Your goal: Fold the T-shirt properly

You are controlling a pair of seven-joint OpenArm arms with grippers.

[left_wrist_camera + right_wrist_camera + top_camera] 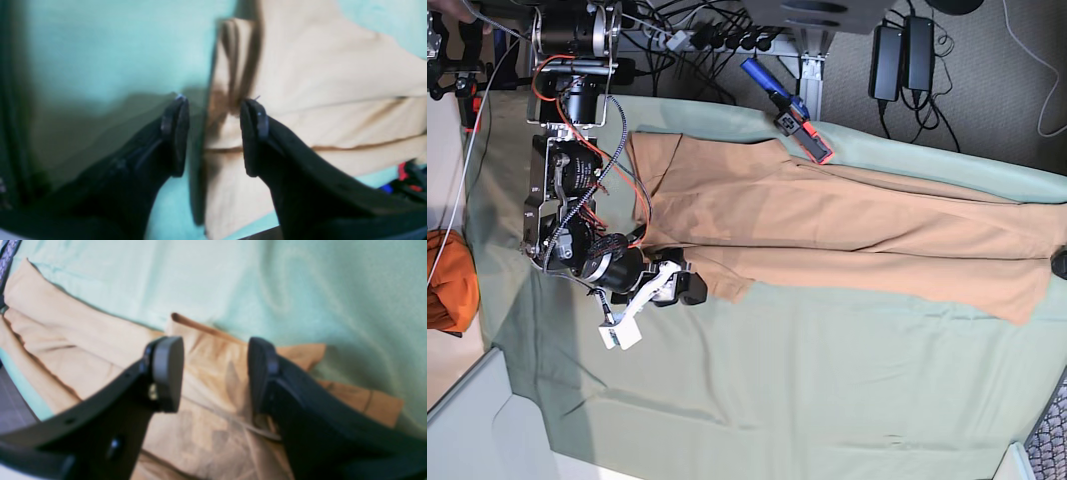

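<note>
Closest to you in the right wrist view, your right gripper (215,373) stands with its jaws spread apart and nothing between them, poised over a wrinkled corner of the T-shirt (206,380). In the left wrist view, your left gripper (215,136) is likewise spread wide; the T-shirt's (317,93) edge runs through the gap between its pads, not pinched. Farther off, the base view shows the T-shirt (847,225) stretched long across the green table cloth (807,380), the right gripper (689,288) at its near corner. An orange bundle (449,282) sits beyond the cloth's edge.
</note>
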